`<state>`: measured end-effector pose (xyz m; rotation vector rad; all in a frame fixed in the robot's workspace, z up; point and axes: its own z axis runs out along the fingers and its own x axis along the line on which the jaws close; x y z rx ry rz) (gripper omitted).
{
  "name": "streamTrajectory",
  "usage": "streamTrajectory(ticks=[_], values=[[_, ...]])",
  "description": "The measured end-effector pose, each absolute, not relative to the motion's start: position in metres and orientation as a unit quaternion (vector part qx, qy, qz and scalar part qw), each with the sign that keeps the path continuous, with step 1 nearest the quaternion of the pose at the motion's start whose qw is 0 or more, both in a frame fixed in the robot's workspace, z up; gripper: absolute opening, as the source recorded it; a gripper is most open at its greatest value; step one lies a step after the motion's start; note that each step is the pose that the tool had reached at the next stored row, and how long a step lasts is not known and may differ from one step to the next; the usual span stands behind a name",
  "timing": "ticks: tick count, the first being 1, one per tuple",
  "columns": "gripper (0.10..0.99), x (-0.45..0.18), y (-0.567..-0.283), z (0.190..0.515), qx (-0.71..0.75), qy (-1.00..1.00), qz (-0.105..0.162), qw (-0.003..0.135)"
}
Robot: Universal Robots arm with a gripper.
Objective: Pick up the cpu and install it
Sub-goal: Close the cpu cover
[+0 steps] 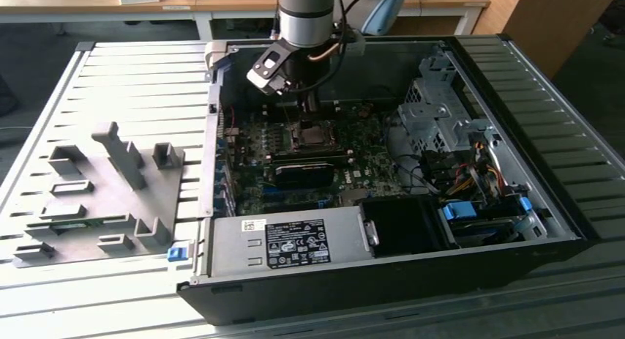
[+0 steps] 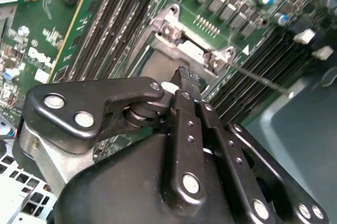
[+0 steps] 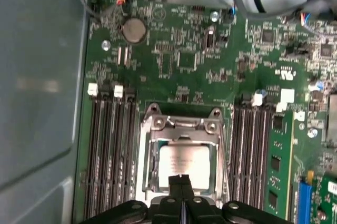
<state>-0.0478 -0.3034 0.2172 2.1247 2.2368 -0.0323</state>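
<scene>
The cpu (image 3: 185, 162), a small square chip with a pale silver top, lies flat inside the metal socket frame (image 3: 152, 129) on the green motherboard (image 3: 179, 60). My gripper (image 3: 180, 178) hangs just over the chip's near edge, its two black fingers pressed together with nothing between them. I cannot tell whether the tips touch the chip. In the second wrist view the gripper (image 2: 184, 72) points down at the socket frame (image 2: 174, 29). In the exterior view the gripper (image 1: 309, 110) reaches into the open computer case, right above the socket frame (image 1: 315, 137).
Black memory slots (image 3: 110, 145) flank the socket on both sides. The case wall (image 1: 213, 134), drive cage (image 1: 435, 112), cable bundles (image 1: 459, 167) and power supply (image 1: 293, 240) surround the board. A grey fixture plate (image 1: 98, 200) with blocks lies on the exterior view's left.
</scene>
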Motion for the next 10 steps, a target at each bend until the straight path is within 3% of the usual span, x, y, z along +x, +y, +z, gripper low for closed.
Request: streamTrajectory(ticks=[10], values=[[0.106, -0.053, -0.303, 0.206, 0.688, 0.725, -0.011, 0.028]])
